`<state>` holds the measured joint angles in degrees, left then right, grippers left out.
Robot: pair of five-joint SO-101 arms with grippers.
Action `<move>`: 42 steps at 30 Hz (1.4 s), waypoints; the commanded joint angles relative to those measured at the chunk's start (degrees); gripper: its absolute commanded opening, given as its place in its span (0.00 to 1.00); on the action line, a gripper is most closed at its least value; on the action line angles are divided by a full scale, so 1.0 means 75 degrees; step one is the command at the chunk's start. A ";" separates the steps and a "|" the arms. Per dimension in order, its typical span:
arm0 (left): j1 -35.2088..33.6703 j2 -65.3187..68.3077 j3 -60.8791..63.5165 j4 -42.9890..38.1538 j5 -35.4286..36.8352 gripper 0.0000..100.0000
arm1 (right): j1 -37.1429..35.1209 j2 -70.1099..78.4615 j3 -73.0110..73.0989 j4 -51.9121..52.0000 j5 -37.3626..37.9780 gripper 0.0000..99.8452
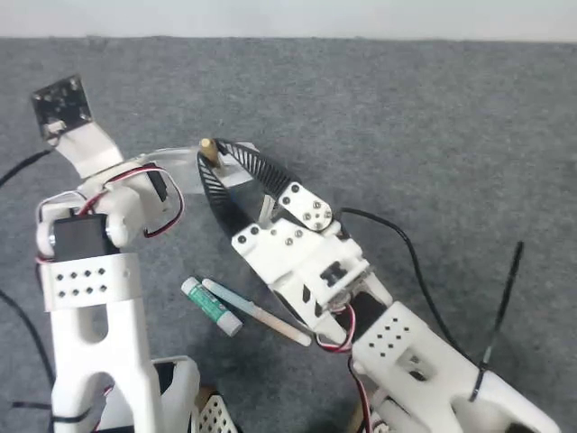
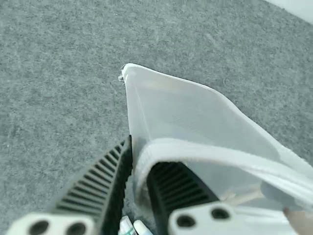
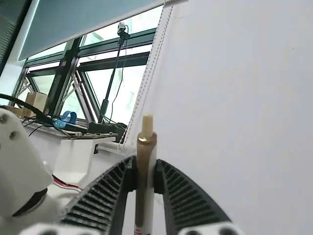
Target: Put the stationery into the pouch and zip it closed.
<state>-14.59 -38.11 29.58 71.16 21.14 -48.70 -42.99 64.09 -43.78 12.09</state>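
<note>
The right gripper (image 3: pixel 145 167) has its two black ribbed fingers pinched together on a slim pen (image 3: pixel 145 142), which stands upright between them, with a gold-coloured collar and a pale rounded cap on top. The left gripper (image 2: pixel 139 174), ribbed the same way, is clamped on the thick white rim of the pouch (image 2: pixel 186 117), one finger outside the wall and one inside. The pouch is soft, frosted, see-through plastic with a squared corner. In the high view it sits left of centre in the upper half, and the pen's tip is just beside it. Both rest over a coarse grey carpet-like table cover (image 1: pixel 433 135). Lower down, left of centre, a stubby green-and-white tube (image 1: pixel 212 307) lies on it, touching a long thin pale stick (image 1: pixel 261 314) with a teal end.
</note>
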 commanded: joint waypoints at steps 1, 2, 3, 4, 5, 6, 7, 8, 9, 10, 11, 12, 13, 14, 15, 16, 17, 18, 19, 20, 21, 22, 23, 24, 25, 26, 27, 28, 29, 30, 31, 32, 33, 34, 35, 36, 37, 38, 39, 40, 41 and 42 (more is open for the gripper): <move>-0.0012 -0.0340 -0.0135 -0.0281 0.0047 0.01 | 0.0123 0.0170 -0.0047 -0.0369 0.0070 0.01; -0.0012 -0.0340 -0.0135 -0.0281 0.0047 0.01 | 0.0123 0.0264 -0.0047 -0.0428 0.0070 0.01; -0.0012 -0.0340 -0.0135 -0.0281 0.0047 0.01 | 0.0135 0.0334 -0.0047 -0.0463 0.0070 0.01; -0.0012 -0.0340 -0.0135 -0.0281 0.0047 0.01 | 0.0135 0.0393 -0.0047 -0.0498 0.0070 0.01; -0.0012 -0.0340 -0.0135 -0.0281 0.0047 0.01 | 0.0158 0.0440 -0.0012 -0.0486 0.0070 0.01; -0.0012 -0.0340 -0.0135 -0.0281 0.0047 0.01 | 0.0170 0.0440 0.0035 -0.0498 0.0059 0.01; -0.0012 -0.0340 -0.0135 -0.0281 0.0047 0.01 | 0.0170 0.0451 0.0070 -0.0498 0.0059 0.01; -0.0012 -0.0340 -0.0135 -0.0281 0.0047 0.01 | 0.0182 0.0475 0.0094 -0.0498 0.0059 0.01; -0.0012 -0.0340 -0.0135 -0.0281 0.0047 0.01 | 0.0193 0.0475 0.0141 -0.0498 0.0059 0.01; -0.0012 -0.0340 -0.0135 -0.0281 0.0047 0.01 | 0.0205 0.0486 0.0176 -0.0498 0.0059 0.01; -0.0012 -0.0340 -0.0135 -0.0281 0.0047 0.01 | 0.0205 0.0498 0.0234 -0.0498 0.0059 0.01; -0.0012 -0.0340 -0.0135 -0.0281 0.0047 0.01 | 0.0205 0.0498 0.0293 -0.0498 0.0059 0.01; -0.0012 -0.0340 -0.0135 -0.0281 0.0047 0.01 | 0.0205 0.0498 0.0363 -0.0498 0.0047 0.01; 0.0000 -0.0340 -0.0135 -0.0281 0.0047 0.01 | 0.0193 0.0498 0.0422 -0.0498 0.0047 0.01; 0.0000 -0.0340 -0.0135 -0.0281 0.0047 0.01 | 0.0182 0.0498 0.0481 -0.0498 0.0035 0.01; 0.0000 -0.0340 -0.0135 -0.0281 0.0047 0.01 | 0.0182 0.0498 0.0539 -0.0498 -0.0070 0.01; 0.0000 -0.0340 -0.0135 -0.0281 0.0047 0.01 | 0.0205 0.0498 0.0586 -0.0475 -0.0281 0.01; 0.0000 -0.0340 -0.0135 -0.0281 0.0047 0.01 | 0.0217 0.0498 0.0633 -0.0440 -0.0551 0.01; -0.0012 -0.0340 -0.0135 -0.0281 0.0047 0.01 | 0.0287 0.0510 0.0680 -0.0428 -0.0867 0.01; -0.0012 -0.0340 -0.0135 -0.0281 0.0047 0.01 | 0.0346 0.0510 0.0750 -0.0428 -0.1207 0.01; -0.0012 -0.0340 -0.0135 -0.0281 0.0047 0.01 | 0.0416 0.0510 0.0797 -0.0428 -0.1489 0.01; -0.0012 -0.0340 -0.0135 -0.0281 0.0047 0.01 | 0.0463 0.0510 0.0832 -0.0416 -0.1688 0.01; -0.0012 -0.0340 -0.0135 -0.0281 0.0047 0.01 | 0.0568 0.0510 0.0856 -0.0404 -0.1735 0.01; -0.0012 -0.0340 -0.0135 -0.0281 0.0047 0.01 | 0.0651 0.0510 0.0891 -0.0404 -0.1735 0.01; -0.0012 -0.0340 -0.0135 -0.0281 0.0047 0.01 | 0.0697 0.0510 0.0903 -0.0404 -0.1735 0.01; -0.0012 -0.0340 -0.0135 -0.0281 0.0047 0.01 | 0.0721 0.0510 0.0914 -0.0311 -0.1747 0.01; -0.0012 -0.0340 -0.0135 -0.0281 0.0047 0.01 | 0.0768 0.0510 0.0914 -0.0111 -0.1758 0.01; -0.0012 -0.0340 -0.0135 -0.0281 0.0047 0.01 | 0.0768 0.0510 0.0903 0.0111 -0.1758 0.01; -0.0012 -0.0340 -0.0135 -0.0281 0.0047 0.01 | 0.0768 0.0510 0.0891 0.0358 -0.1758 0.01; -0.0012 -0.0340 -0.0135 -0.0281 0.0047 0.01 | 0.0768 0.0510 0.0867 0.0615 -0.1758 0.01; -0.0012 -0.0340 -0.0135 -0.0281 0.0047 0.01 | 0.0768 0.0498 0.0844 0.0873 -0.1758 0.01; -0.0012 -0.0340 -0.0135 -0.0281 0.0047 0.01 | 0.0768 0.0498 0.0844 0.1061 -0.1735 0.01; -0.0012 -0.0340 -0.0135 -0.0281 0.0047 0.01 | 0.0768 0.0498 0.0832 0.1201 -0.1735 0.01; -0.0012 -0.0340 -0.0135 -0.0281 0.0047 0.01 | 0.0768 0.0498 0.0774 0.1342 -0.1735 0.01; -0.0012 -0.0340 -0.0135 -0.0281 0.0047 0.01 | 0.0768 0.0498 0.0703 0.1530 -0.1735 0.01; -0.0012 -0.0340 -0.0135 -0.0281 0.0047 0.01 | 0.0768 0.0498 0.0645 0.1741 -0.1735 0.01; -0.0012 -0.0340 -0.0135 -0.0281 0.0047 0.01 | 0.0768 0.0498 0.0563 0.1975 -0.1735 0.01; -0.0012 -0.0340 -0.0135 -0.0281 0.0047 0.01 | 0.0756 0.0498 0.0481 0.2221 -0.1735 0.01; -0.0012 -0.0340 -0.0135 -0.0281 0.0047 0.01 | 0.0756 0.0498 0.0422 0.2456 -0.1735 0.01; -0.0012 -0.0340 -0.0135 -0.0281 0.0047 0.01 | 0.0744 0.0498 0.0352 0.2678 -0.1735 0.01; -0.0012 -0.0340 -0.0135 -0.0281 0.0047 0.01 | 0.0744 0.0498 0.0293 0.2866 -0.1735 0.01; -0.0012 -0.0340 -0.0135 -0.0281 0.0047 0.01 | 0.0744 0.0498 0.0246 0.2995 -0.1735 0.01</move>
<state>-14.59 -38.11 29.58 71.16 21.14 -43.60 -39.12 69.89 -25.05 -0.40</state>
